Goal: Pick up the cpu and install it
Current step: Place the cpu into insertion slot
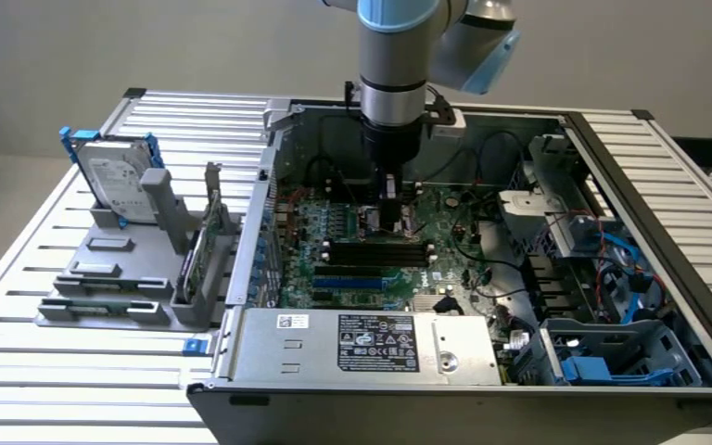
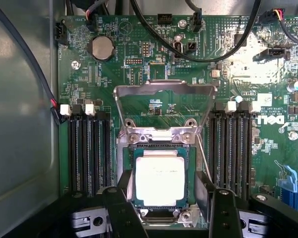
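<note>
The cpu (image 2: 160, 178) lies flat in the motherboard socket (image 2: 159, 148)
The pincer (image 2: 165, 183) stands wide astride it; the load plate (image 2: 164, 89) is tilted up, leaving the socket open

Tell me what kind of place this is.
Probably a computer-assembly workbench: an open desktop case with its motherboard exposed, on a slatted metal table, beside a grey rack holding a hard drive.

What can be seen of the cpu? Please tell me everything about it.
The cpu is a small flat square chip with a pale silver-grey metal top on a thin green board. It lies level in the dark socket, whose metal frame stands lifted open. The open gripper straddles it; whether the fingers touch it cannot be told.
</note>
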Robot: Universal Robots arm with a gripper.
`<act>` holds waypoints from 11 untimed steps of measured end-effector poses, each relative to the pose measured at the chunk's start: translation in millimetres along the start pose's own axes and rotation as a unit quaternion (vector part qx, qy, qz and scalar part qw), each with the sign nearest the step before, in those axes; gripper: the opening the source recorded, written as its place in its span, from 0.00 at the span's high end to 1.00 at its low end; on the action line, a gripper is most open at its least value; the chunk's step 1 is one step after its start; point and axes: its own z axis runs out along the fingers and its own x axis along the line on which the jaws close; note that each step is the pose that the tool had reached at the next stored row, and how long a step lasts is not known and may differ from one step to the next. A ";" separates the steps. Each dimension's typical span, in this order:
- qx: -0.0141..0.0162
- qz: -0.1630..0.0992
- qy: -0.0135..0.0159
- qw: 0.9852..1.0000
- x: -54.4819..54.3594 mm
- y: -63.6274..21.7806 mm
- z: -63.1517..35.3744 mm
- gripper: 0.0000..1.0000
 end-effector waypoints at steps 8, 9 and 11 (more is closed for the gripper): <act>0.001 0.000 0.001 1.000 -0.2 -5.8 -8.1 0.71; 0.001 0.000 0.002 1.000 -0.2 -7.6 -9.9 0.71; 0.002 0.000 0.002 1.000 -0.4 -10.0 -13.9 0.83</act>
